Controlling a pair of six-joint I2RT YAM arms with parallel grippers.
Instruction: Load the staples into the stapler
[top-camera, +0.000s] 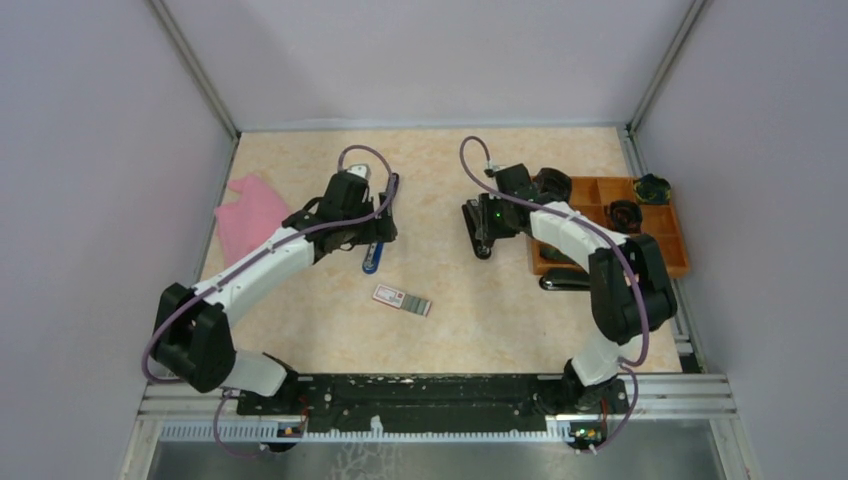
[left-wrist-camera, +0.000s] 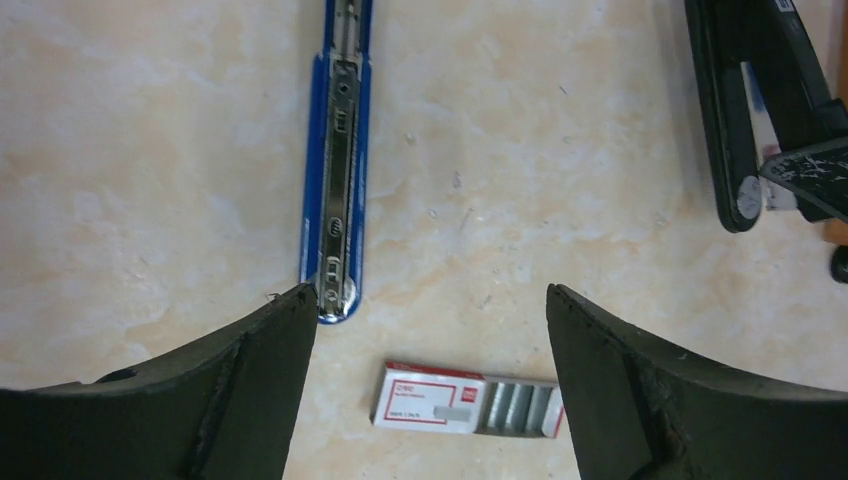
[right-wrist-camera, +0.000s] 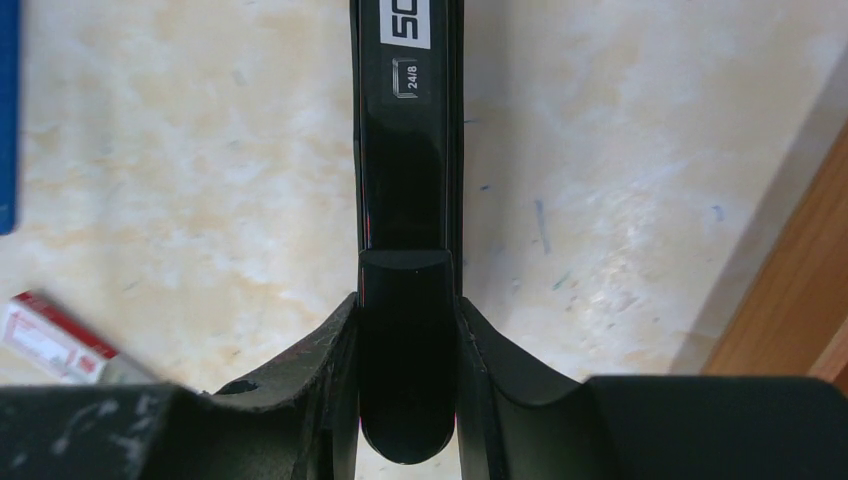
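Note:
A blue stapler (left-wrist-camera: 338, 180) lies opened out on the table, its metal track facing up. My left gripper (left-wrist-camera: 430, 292) hovers open just above its near end with nothing between the fingers (left-wrist-camera: 260, 390); in the top view this gripper (top-camera: 375, 237) sits over the blue stapler (top-camera: 372, 258). The staples (left-wrist-camera: 440, 398) lie below it, a white box with red print and grey strips showing at its open end; the staples (top-camera: 402, 299) rest mid-table. My right gripper (right-wrist-camera: 408, 305) is shut on the end of a black stapler (right-wrist-camera: 405, 150), fingers pressed to both sides.
An orange compartment tray (top-camera: 590, 190) with small black items stands at the right. A black object (top-camera: 563, 283) lies in front of it. A pink cloth (top-camera: 250, 215) lies at the far left. Walls enclose the table on three sides.

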